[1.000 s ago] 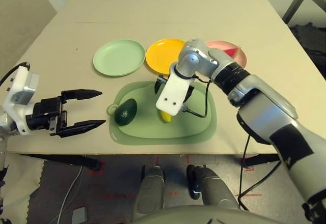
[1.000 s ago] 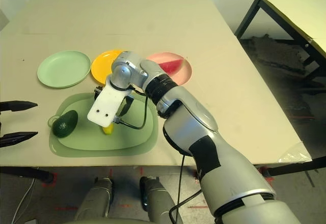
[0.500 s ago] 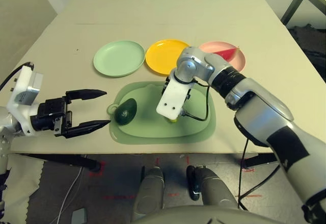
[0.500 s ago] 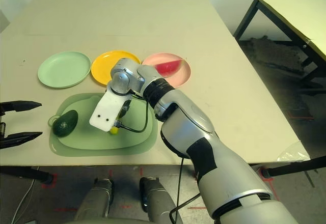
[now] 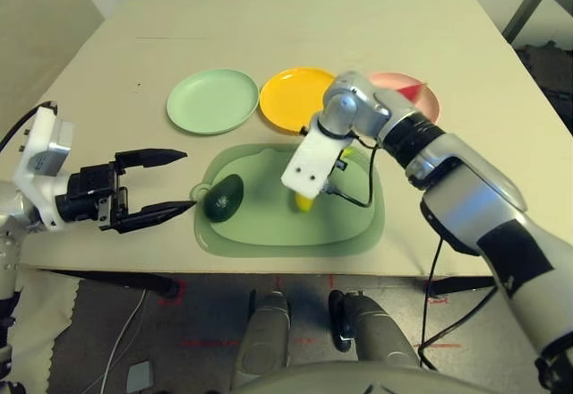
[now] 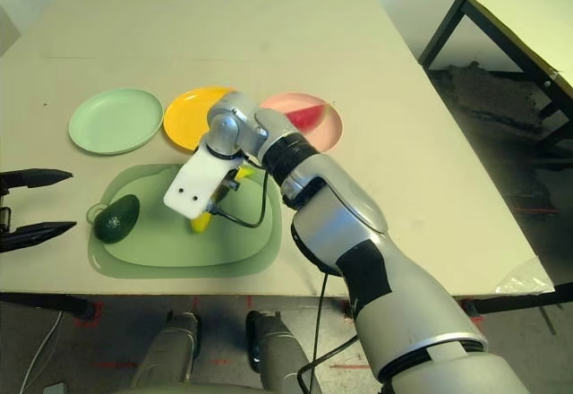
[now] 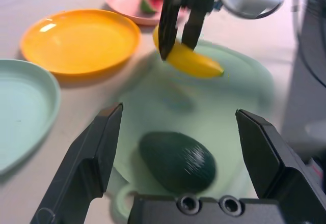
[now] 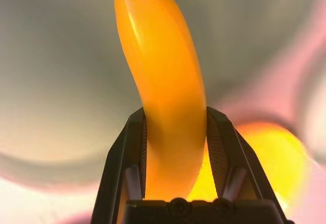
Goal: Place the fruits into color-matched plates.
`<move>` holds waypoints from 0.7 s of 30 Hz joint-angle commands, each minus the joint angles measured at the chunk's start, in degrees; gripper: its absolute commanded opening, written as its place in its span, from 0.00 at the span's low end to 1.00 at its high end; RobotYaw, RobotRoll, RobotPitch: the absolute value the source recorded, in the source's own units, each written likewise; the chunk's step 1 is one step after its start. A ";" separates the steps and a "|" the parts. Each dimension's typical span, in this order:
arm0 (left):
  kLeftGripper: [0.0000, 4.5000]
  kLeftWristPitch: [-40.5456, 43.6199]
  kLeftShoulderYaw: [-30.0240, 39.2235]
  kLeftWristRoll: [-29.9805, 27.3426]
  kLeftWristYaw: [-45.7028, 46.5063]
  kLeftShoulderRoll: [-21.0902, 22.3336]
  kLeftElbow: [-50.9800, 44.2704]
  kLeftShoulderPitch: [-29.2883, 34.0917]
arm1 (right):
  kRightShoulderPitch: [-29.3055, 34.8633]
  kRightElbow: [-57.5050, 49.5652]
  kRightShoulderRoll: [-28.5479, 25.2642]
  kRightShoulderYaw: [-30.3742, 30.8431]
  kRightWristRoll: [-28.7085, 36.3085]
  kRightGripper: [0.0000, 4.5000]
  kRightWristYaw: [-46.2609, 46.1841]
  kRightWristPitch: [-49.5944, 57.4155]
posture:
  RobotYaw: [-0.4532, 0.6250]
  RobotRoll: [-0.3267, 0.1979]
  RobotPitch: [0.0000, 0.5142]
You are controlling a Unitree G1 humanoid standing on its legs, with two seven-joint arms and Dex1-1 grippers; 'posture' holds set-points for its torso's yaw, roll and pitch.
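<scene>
The right gripper [image 8: 175, 109] is closed on the banana [image 8: 163, 81] above the mat [image 7: 239, 96]; the left gripper [image 7: 179, 112] is wide open, empty.

Stereo head views, forward and down, sharing the tabletop; close wrist views toolward.

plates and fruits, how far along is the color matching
Done: the watermelon wedge lies on the pink plate. In hand: the banana, gripped by the right claw above the green mat; the yellow plate is bare. Left: the avocado, on the mat, with the mint plate empty.
</scene>
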 commanded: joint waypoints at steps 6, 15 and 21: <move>1.00 3.56 -2.96 6.23 13.87 -0.79 1.97 -5.34 | -4.32 12.81 1.02 -1.29 -4.80 0.38 -19.73 6.78 | 0.55 0.62 0.39; 1.00 15.16 -3.31 6.72 29.36 -2.84 -9.92 -7.22 | -1.32 18.76 2.80 -0.43 -11.00 0.38 -36.55 13.05 | 0.59 0.62 0.42; 1.00 18.52 -1.46 5.42 30.80 -2.33 -13.35 -6.27 | 0.62 19.72 4.14 -0.70 -12.88 0.38 -40.67 15.68 | 0.61 0.62 0.43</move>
